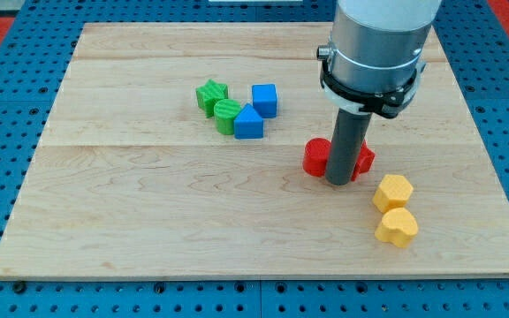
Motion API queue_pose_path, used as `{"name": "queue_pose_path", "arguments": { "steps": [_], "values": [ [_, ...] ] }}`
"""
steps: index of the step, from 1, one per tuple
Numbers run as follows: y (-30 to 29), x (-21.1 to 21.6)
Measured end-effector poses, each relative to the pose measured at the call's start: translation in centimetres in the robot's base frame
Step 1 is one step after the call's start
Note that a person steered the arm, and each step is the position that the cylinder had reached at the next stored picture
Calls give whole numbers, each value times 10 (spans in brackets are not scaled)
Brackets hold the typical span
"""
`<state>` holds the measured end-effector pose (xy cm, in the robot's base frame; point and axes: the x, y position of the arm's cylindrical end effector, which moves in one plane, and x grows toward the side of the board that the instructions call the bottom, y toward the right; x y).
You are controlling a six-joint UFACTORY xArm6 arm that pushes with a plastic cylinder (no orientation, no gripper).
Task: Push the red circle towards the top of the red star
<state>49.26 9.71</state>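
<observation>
The red circle lies right of the board's centre, with the red star close to its right. My dark rod comes down between the two and hides part of each. My tip rests on the board at their lower edges, between them. I cannot tell whether the two red blocks touch behind the rod.
A yellow hexagon and a yellow heart lie below and right of the red star. A green star, green circle, blue cube and blue triangle cluster at upper left of centre. The wooden board sits on blue pegboard.
</observation>
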Motion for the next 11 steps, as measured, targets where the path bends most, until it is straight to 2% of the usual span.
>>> {"name": "queue_pose_path", "arguments": {
  "steps": [1,2,4,5,6,7,9,11],
  "values": [
    [1,-12],
    [-26,-22],
    [36,-28],
    [22,-28],
    [-42,-9],
    [-90,-23],
    [3,-55],
    [6,-67]
  ]
}}
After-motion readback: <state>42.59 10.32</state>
